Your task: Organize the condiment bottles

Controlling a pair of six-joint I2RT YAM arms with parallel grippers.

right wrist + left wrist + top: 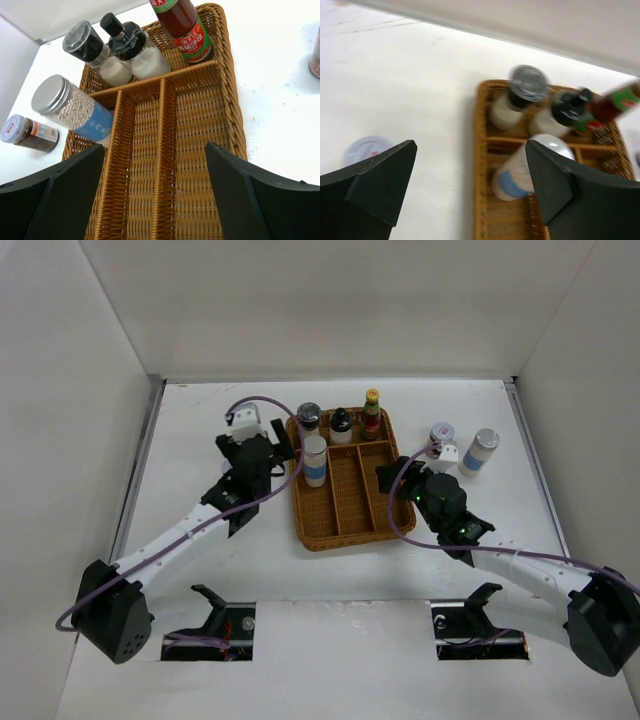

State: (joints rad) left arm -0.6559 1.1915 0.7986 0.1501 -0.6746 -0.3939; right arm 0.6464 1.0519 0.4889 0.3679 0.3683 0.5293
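Note:
The wicker tray (340, 525) holds a grey-lidded jar (308, 418), a black-capped bottle (341, 425) and a yellow-capped red sauce bottle (371, 415) in its back compartment. A blue-labelled jar (315, 461) stands in the left long compartment. My left gripper (291, 453) is open and empty, above the table just left of the tray, with the blue-labelled jar (517, 175) clear of its right finger. My right gripper (386, 476) is open and empty above the tray's right compartments (200, 150). A red-labelled jar (27, 132) stands on the table left of the tray.
Two more jars stand on the table right of the tray, one red-labelled (441, 438) and one blue-labelled (483, 452). White walls close in the table on three sides. The tray's middle and right long compartments hold nothing.

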